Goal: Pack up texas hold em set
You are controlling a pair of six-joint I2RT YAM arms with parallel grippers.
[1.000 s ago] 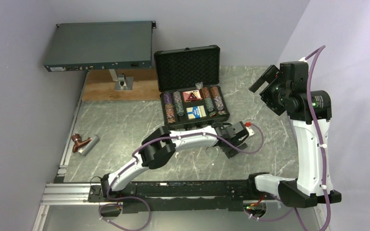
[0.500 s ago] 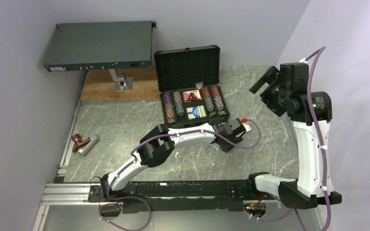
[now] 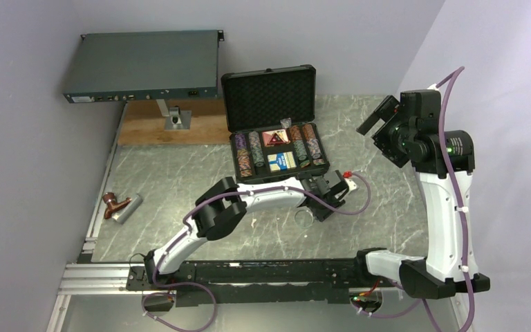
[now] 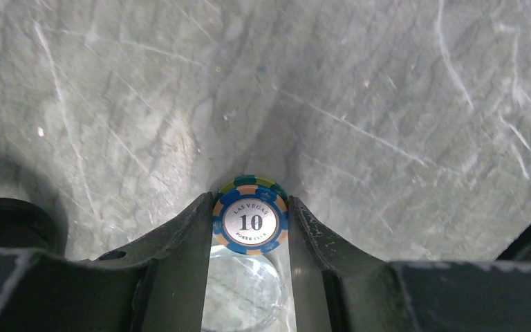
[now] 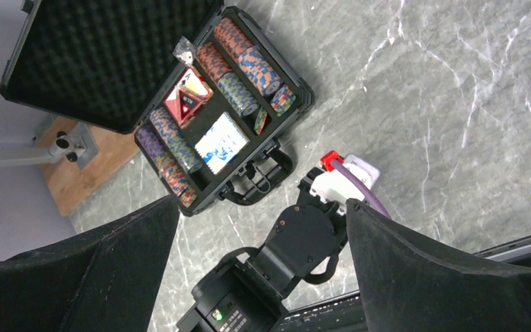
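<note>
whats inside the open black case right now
Rows of striped chips along both sides, a red triangle and a blue-and-white card deck in the middle, dark foam in the lid. Whatever lies beneath the chips or deck is covered.

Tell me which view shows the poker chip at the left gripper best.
Left wrist: the poker chip sits face-on between the fingers of the left gripper, with its blue-and-orange rim and its "10" legible. In the top external and right wrist views the gripper's own body covers it, so no chip shows.
</note>
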